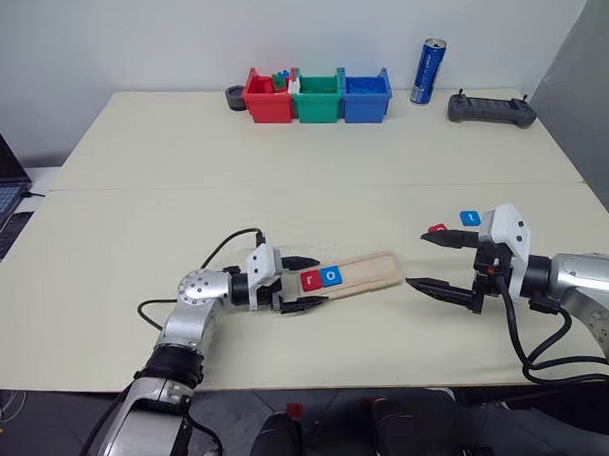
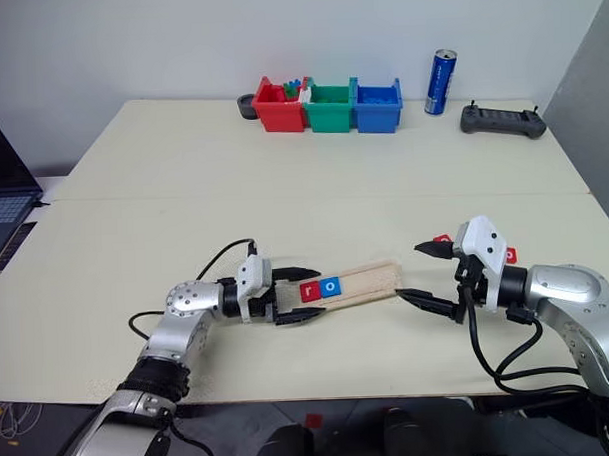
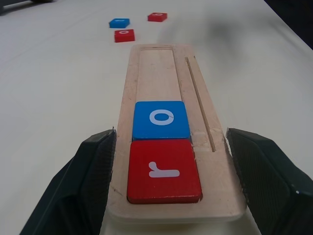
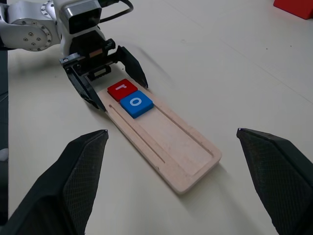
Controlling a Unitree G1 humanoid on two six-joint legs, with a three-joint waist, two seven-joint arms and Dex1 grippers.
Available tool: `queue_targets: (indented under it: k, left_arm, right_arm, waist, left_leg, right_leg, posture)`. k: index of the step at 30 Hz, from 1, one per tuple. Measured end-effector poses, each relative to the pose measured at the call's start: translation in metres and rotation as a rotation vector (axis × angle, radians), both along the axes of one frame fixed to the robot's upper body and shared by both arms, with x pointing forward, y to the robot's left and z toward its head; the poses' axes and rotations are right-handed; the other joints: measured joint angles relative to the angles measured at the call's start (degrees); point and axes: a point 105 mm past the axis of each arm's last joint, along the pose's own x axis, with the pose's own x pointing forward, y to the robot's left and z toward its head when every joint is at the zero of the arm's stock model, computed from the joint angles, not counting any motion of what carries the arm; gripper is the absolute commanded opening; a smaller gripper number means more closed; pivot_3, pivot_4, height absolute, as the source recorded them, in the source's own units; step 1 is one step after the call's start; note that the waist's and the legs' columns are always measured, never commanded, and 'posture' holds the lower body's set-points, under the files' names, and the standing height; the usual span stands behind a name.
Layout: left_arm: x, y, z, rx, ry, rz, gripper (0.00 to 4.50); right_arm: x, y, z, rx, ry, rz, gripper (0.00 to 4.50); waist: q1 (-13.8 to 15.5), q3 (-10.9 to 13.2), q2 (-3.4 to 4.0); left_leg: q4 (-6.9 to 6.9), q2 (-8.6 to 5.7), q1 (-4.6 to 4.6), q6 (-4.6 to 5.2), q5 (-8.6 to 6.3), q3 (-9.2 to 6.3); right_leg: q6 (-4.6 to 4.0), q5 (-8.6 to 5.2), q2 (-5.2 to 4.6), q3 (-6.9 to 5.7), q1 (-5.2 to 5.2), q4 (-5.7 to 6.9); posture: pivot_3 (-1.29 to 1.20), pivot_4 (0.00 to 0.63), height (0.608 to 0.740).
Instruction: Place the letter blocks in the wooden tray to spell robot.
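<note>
The long pale wooden tray (image 1: 358, 273) lies on the cream table (image 1: 282, 169) at about 6 o'clock from the table's middle, its length running from 8 o'clock to 2 o'clock. Two of the five slots are filled: a red square letter block marked "r" (image 1: 311, 280) sits at the tray's 8 o'clock end, and a blue square block marked "o" (image 1: 331, 276) touches it on the inner side. The rest of the groove is bare wood.

The left gripper (image 1: 298, 282) straddles the "r" end of the tray, its black fingers (image 3: 88, 186) set one along each long edge. They are narrowed around the tray end, seemingly steadying it, though firm contact cannot be confirmed.

The right gripper (image 1: 438, 262) hangs at 3 o'clock from the tray, near its free end, with its fingers spread wide and holding nothing.

Three blocks are left, lying loose on the table at about 2 o'clock from the tray, beyond the right gripper: a red block (image 3: 124, 35), a blue block (image 3: 119, 22) and another red block (image 3: 157, 16). Their letters are too small to read reliably. So the word stands at "ro", with "b", "o" and "t" yet to be seated.
</note>
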Motion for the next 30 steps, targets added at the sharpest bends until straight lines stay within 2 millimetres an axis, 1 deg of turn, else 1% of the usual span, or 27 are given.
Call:
queue_targets:
  k: [7, 13, 24, 30]
  left_arm:
    - [-0.003, -0.010, -0.011, 0.014, 0.017, -0.082, 3.31]
    - [-0.003, -0.020, -0.012, 0.000, 0.016, -0.119, 3.31]
    - [0.000, -0.026, -0.012, 0.010, 0.016, -0.137, 3.31]
    - [0.001, -0.036, -0.012, -0.011, 0.018, -0.136, 3.31]
  right_arm:
    - [-0.001, -0.003, -0.002, 0.003, 0.004, -0.024, 4.50]
    - [-0.001, -0.002, 0.002, 0.006, -0.016, -0.038, 4.50]
    - [-0.002, -0.002, -0.001, 0.013, -0.011, -0.059, 4.50]
    - [-0.001, -0.002, 0.000, 0.016, -0.012, -0.061, 4.50]
  waist:
    - [0.00, 0.00, 0.00]
    - [0.02, 0.00, 0.00]
    - [0.03, -0.02, 0.04]
    - [0.14, -0.03, 0.05]
  left_leg:
    - [0.00, -0.01, -0.04, 0.00, 0.00, -0.12]
    - [0.04, -0.02, -0.06, 0.00, 0.00, -0.30]
    - [0.06, -0.02, -0.08, 0.01, 0.02, -0.68]
    - [0.08, -0.06, -0.09, 0.01, 0.02, -0.75]
  right_leg:
    - [-0.01, 0.01, 0.00, -0.09, 0.00, 0.01]
    - [-0.03, 0.02, -0.01, -0.26, 0.07, 0.03]
    - [-0.14, 0.08, -0.02, -0.63, 0.15, 0.09]
    - [-0.14, 0.08, -0.06, -0.70, 0.18, 0.09]
  posture:
    - [0.00, 0.150, 0.740]
    - [0.00, 0.150, 0.740]
    - [0.00, 0.150, 0.740]
    - [0.00, 0.150, 0.740]
